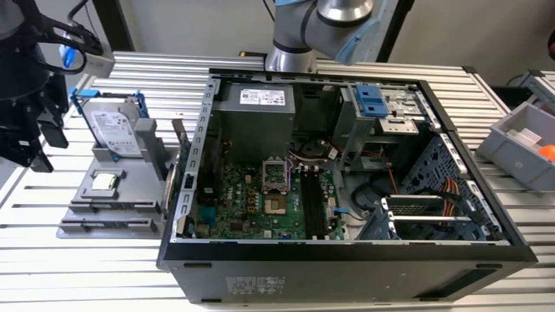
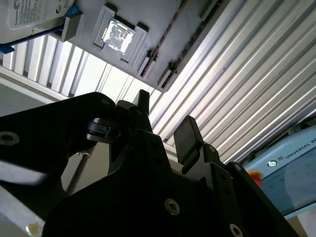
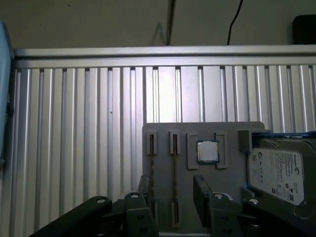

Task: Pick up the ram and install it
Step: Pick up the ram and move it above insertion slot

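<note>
- Ribbed aluminium table carries the whole set-up. A grey holder lies near the table edge at the exterior view's left, just beside an open computer case at the table's middle.
- Ram: a thin stick seen edge-on, standing in a slot of the holder and not yet picked up. A second stick stands in the neighbouring slot, parallel and near.
- Gripper: fingers spread apart and holding nothing. It hovers above the holder, clear of it. In the first wrist view the ram lies in line with the gap between the fingers.
- Processor chip: it sits in a square seat of the holder, beside the ram slots. A hard drive in a blue frame stands at the holder's far edge.
- Black memory slots on the case's motherboard appear unfilled, so installation is judged not begun.
- Grey bin: it stands near the table edge at the exterior view's right, well apart from the work.
- Step in hand, judged: the approach for the pick.
  - The fingers need to stay centred across the stick's flat faces, near mid-length.
  - The descent should be straight, so that neither finger strikes the neighbouring stick or the processor seat.
  - A tilted grip risks jamming the stick in its slot.
</note>
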You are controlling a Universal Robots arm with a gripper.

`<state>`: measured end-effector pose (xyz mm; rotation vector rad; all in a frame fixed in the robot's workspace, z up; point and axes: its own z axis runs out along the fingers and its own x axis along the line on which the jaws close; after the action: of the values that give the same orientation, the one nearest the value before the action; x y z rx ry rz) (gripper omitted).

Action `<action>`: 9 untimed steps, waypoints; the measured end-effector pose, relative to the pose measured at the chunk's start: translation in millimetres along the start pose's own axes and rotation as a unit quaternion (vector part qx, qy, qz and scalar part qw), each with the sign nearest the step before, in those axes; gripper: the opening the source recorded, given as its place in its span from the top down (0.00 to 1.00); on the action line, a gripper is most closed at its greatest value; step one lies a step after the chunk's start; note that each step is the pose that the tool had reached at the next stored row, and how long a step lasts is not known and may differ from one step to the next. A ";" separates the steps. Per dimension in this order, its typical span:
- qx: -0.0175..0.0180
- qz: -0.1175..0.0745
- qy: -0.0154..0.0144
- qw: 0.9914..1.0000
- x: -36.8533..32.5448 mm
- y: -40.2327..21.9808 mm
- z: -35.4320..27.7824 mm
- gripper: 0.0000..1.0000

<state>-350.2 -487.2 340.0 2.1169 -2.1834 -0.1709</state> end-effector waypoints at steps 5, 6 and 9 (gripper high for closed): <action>0.023 -0.006 0.000 1.000 0.0 1.9 2.4 0.00; 0.029 -0.007 0.000 1.000 0.0 2.1 2.9 0.00; 0.039 -0.007 0.000 0.999 0.1 1.7 6.4 0.00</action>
<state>-352.8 -487.1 333.9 2.1730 -2.2105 -0.0890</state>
